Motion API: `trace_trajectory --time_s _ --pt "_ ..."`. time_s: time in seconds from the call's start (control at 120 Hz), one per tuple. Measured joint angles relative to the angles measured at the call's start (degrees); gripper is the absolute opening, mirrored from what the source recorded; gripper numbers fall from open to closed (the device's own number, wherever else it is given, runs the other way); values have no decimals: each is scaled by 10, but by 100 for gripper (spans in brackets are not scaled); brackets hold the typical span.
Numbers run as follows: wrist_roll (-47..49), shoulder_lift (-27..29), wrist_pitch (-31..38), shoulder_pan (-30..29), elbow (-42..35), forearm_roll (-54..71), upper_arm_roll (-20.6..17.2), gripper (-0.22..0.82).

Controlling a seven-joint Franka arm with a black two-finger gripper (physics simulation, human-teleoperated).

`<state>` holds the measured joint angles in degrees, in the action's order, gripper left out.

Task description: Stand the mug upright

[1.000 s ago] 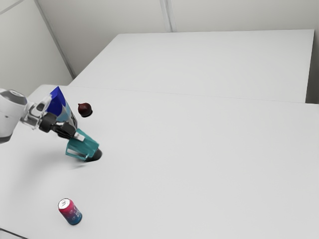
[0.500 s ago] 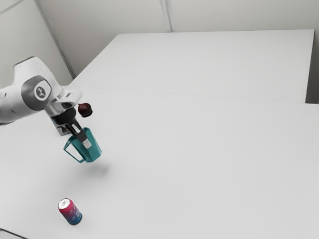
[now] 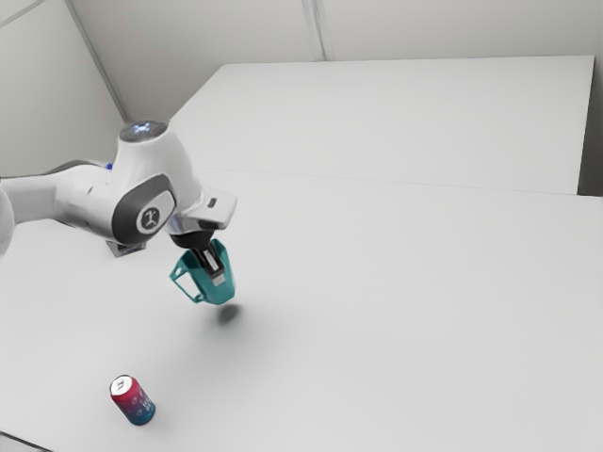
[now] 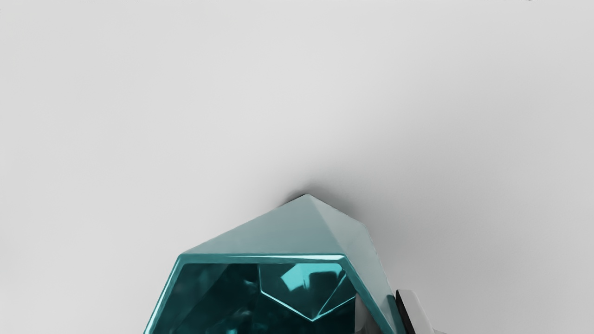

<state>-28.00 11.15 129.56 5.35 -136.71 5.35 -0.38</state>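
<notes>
The gripper (image 3: 216, 274) points down at the teal mug (image 3: 222, 291) in the exterior view, shut on the mug's side wall. Opening upward and a little tilted, the mug hangs just above the table (image 3: 377, 320), its shadow beneath it and its handle toward the exterior view's left. In the wrist view the gripper (image 4: 384, 311) pinches the wall of the mug (image 4: 274, 232), one finger outside and the other inside the rim. The mug's open mouth faces the camera there.
A pink and blue can (image 3: 133, 400) stands near the exterior view's lower left. Behind the arm, part of a grey-sided box (image 3: 125, 250) shows, with a small blue bit above the arm link.
Since the earlier frames, my hand has carried the mug toward the exterior view's right and swung it from lying tipped to nearly upright, off the table. The arm now covers the dark red object.
</notes>
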Motion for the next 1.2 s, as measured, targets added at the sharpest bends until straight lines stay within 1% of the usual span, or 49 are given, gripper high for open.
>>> trace_trajectory --time_s 0.242,0.333,0.475,0.7,0.858,0.9,0.992,1.2 --pt "102 -33 33 36 3 73 -6 -17" --pt "134 -53 53 46 6 82 -7 -17" --pt "178 -69 75 62 10 87 -9 -17" --pt "233 -90 93 86 33 89 -19 -17" --pt "262 -112 95 88 58 90 -29 -17" --pt "268 -120 93 96 68 90 -24 -17" --pt "281 -143 76 101 101 90 -25 -17" --pt "306 -166 41 101 127 90 -26 -17"
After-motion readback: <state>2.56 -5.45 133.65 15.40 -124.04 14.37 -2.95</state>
